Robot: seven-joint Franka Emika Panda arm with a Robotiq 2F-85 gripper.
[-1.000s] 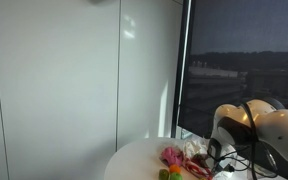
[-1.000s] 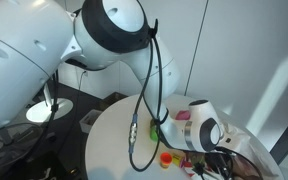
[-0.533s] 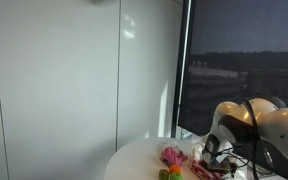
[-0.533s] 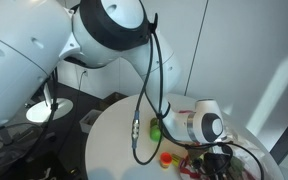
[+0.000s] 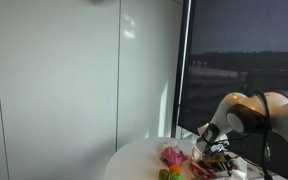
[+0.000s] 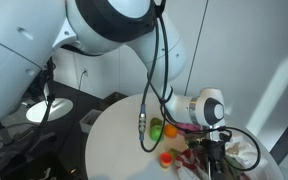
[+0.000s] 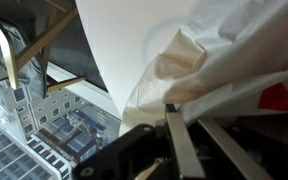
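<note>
My gripper (image 6: 216,160) hangs over the right side of a round white table (image 6: 114,140), among a pile of small things. In the wrist view its fingers (image 7: 172,108) meet at a fold of crumpled white bag (image 7: 214,60), which looks pulled taut from the tips. The bag also shows in both exterior views (image 6: 246,152) (image 5: 198,150). A red stripe is printed on the bag. A pink cloth (image 5: 172,155), a green fruit (image 6: 156,128) and an orange fruit (image 6: 171,129) lie beside the gripper.
The arm's black cable (image 6: 142,120) loops down over the table. A large dark window (image 5: 244,60) is behind the table and a pale wall panel (image 5: 74,80) is beside it. A round white base (image 6: 39,110) stands on the floor beyond the table.
The arm's wrist has swung up and away from the table's middle, uncovering more of the white bag. The fruits and the pink cloth have not moved.
</note>
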